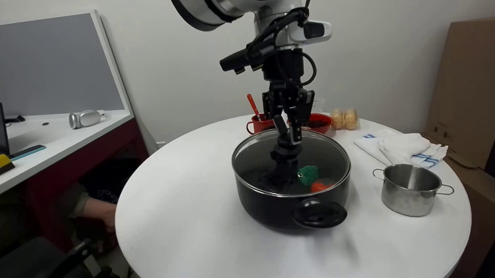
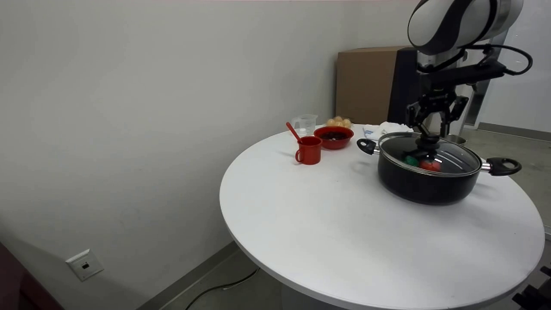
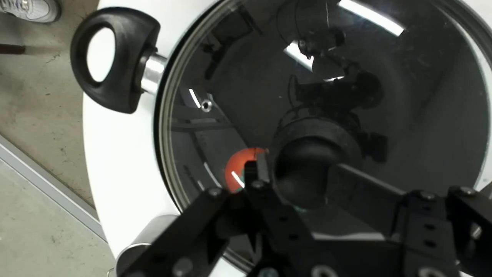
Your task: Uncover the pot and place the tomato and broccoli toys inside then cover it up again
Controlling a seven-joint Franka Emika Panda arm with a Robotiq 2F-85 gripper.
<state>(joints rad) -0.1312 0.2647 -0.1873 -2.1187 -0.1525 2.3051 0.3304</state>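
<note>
The pot (image 1: 273, 211) stands on the worktop (image 1: 179, 196), glass lid (image 2: 458, 157) on. Through it, both exterior views show the tomato (image 1: 320, 187) and broccoli (image 1: 309, 175) inside; the wrist view, mainly the tomato. Above the pot, the fingers (image 3: 365, 196) are open around the knob (image 3: 305, 169). Beside the pot, the wrist view crops a steel saucepan (image 1: 407, 201), whole in an exterior view.

White table (image 1: 179, 196): black pot (image 1: 271, 211) under fingers (image 1: 279, 124); well apart from them, steel pot (image 1: 404, 200), cloth (image 1: 402, 145), mug (image 2: 310, 151), bowl (image 2: 332, 144), measuring cup (image 2: 306, 125), egg-shaped things (image 2: 338, 122).
</note>
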